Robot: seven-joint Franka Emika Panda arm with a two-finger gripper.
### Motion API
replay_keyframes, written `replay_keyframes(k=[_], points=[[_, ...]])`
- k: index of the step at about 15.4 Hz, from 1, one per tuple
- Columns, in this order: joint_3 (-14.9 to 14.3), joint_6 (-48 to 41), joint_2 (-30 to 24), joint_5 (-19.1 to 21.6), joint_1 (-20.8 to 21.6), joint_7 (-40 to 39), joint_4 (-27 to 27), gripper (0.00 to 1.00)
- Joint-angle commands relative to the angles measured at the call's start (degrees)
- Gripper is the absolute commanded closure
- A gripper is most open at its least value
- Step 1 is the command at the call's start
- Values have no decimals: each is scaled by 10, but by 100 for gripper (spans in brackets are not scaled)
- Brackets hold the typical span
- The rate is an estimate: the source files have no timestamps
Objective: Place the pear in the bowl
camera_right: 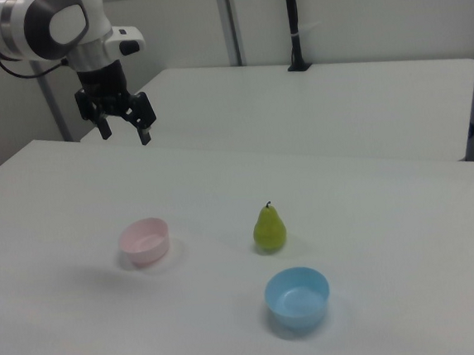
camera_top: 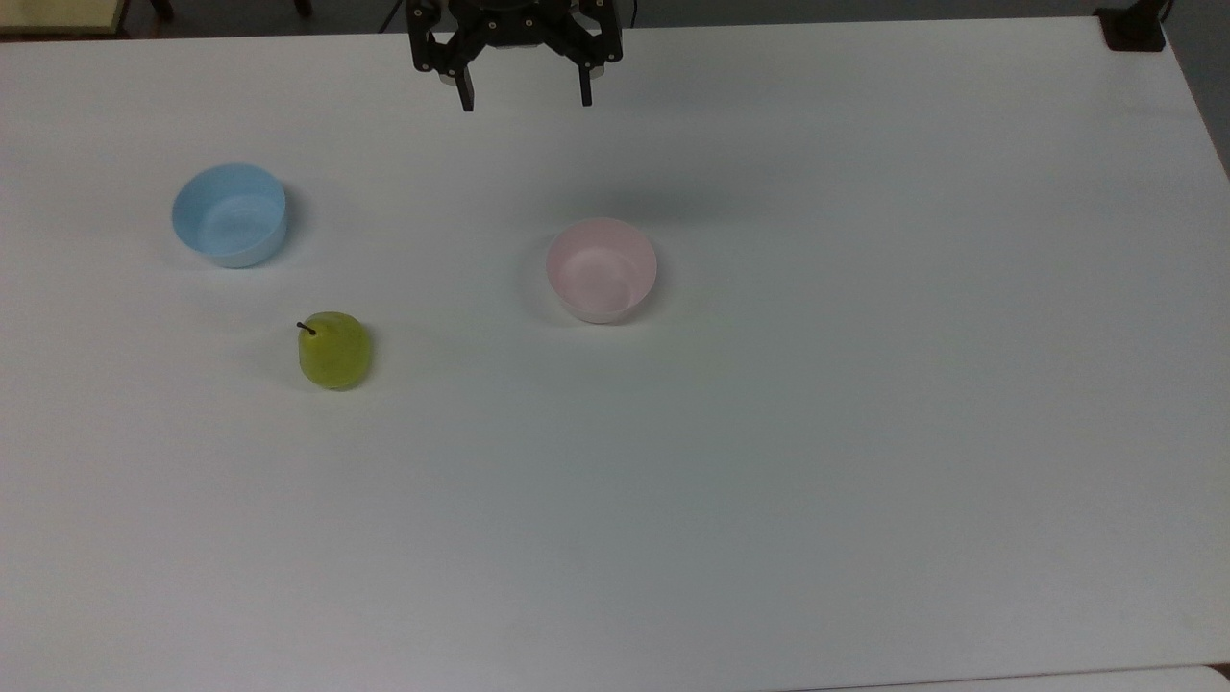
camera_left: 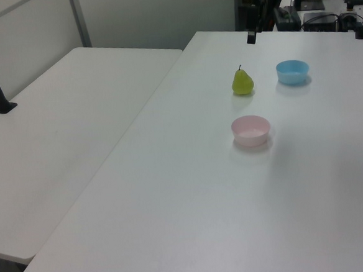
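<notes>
While hanging high above the white table (camera_top: 769,481), well clear of everything on it: gripper (camera_top: 527,96) with both fingers spread wide, nothing between them, dark fingertips (camera_top: 467,96) pointing down at the table's far edge in the top view. Seen in the right view at upper left, gripper (camera_right: 124,134) carried by the white and grey arm (camera_right: 49,24), raised well above the pink bowl (camera_right: 144,240).

Standing upright on the table, stem up: pear (camera_top: 333,350), yellow-green and glossy, untouched, well apart from the gripper. Toward the top view's left, between the two bowls but nearer the light blue bowl (camera_top: 230,213); pink bowl (camera_top: 602,269) off to the top view's right, near the middle of the table, open side up and holding nothing. In the left view, pear (camera_left: 242,82) just beside the light blue bowl (camera_left: 292,71), with the pink bowl (camera_left: 251,130) nearer the camera. In the right view, pear (camera_right: 269,228) between pink bowl and light blue bowl (camera_right: 296,298), touching neither
</notes>
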Motion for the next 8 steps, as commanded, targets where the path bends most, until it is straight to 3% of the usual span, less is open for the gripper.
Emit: replay_keyframes(k=[1,8], points=[[-5,-1,-14,7,4,-13,-12,0],[-5,0,-14,7,4,-11,-12,0]])
